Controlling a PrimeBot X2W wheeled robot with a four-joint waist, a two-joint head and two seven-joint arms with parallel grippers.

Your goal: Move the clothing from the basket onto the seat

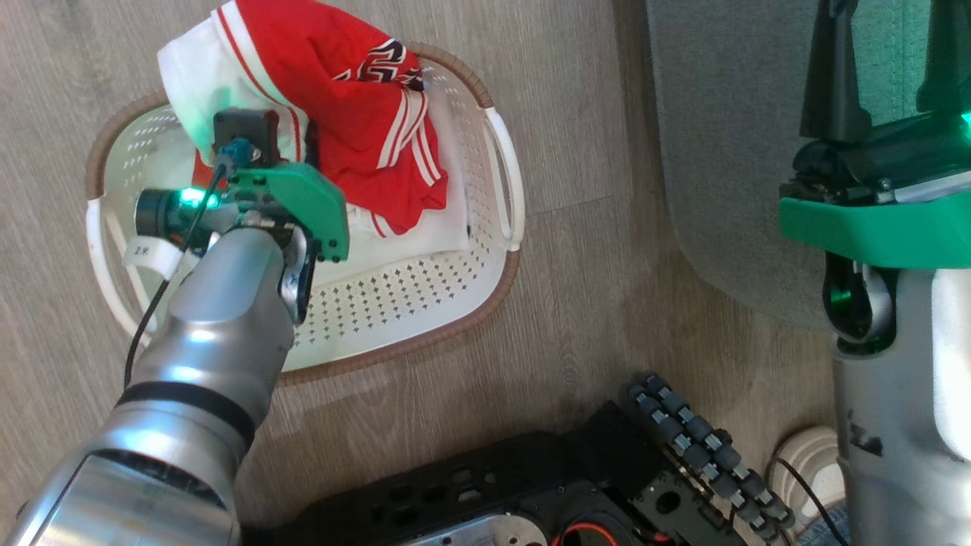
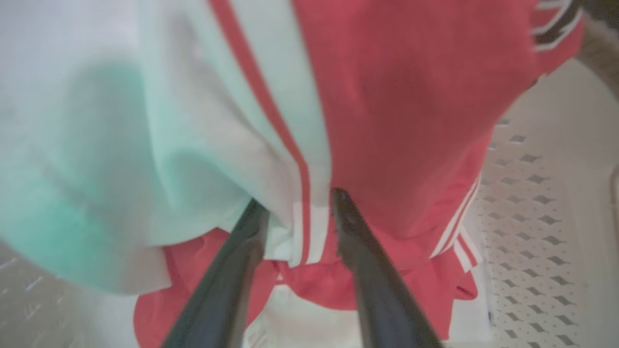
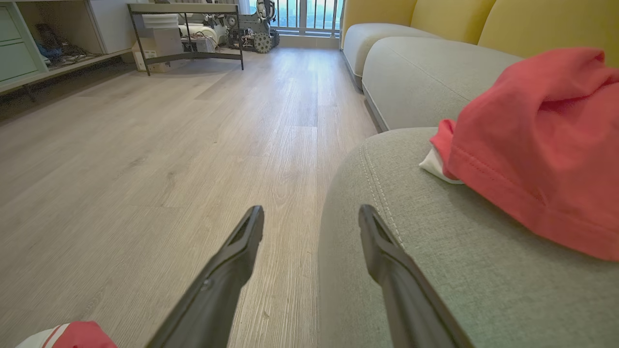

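**Left closing on the cloth, right parked empty over the seat**

Left gripper (image 2: pixel 297 210): fingers are still closing on a fold of the clothing (image 1: pixel 356 129). A white hem with red stripes is bunched between the tips, and the gap is clearly narrower than on the other arm. It reads as a pinch in the making, not yet a firm one. The grab is at a hem edge, so my guess is a lift peels off the top piece rather than dragging the whole pile.

The clothing is in the basket (image 1: pixel 425 303), heaped at the far end, and the near half of the basket floor is bare. In the head view the heap stands up over the far rim.

Look of it: red body, wide white side panel, thin red-and-white stripes, black-red emblem near the top. It is soft and crumpled, at least two layers, with red over a white piece lying flat on the basket floor. The green tint on the white panel is likely the wrist light.

Right gripper (image 3: pixel 309 212): fingers are spread with nothing between them. It hangs at the front edge of the seat (image 3: pixel 435 241). It is probably parked there to stay clear of the left arm and near the drop zone. One red garment (image 3: pixel 541 145) lies on the seat just to its right, with a white corner poking out underneath.

The basket sits on the wood floor (image 1: pixel 569 114) beside the seat, with a strip of floor between them. Risk: trailing cloth snagging the rim.
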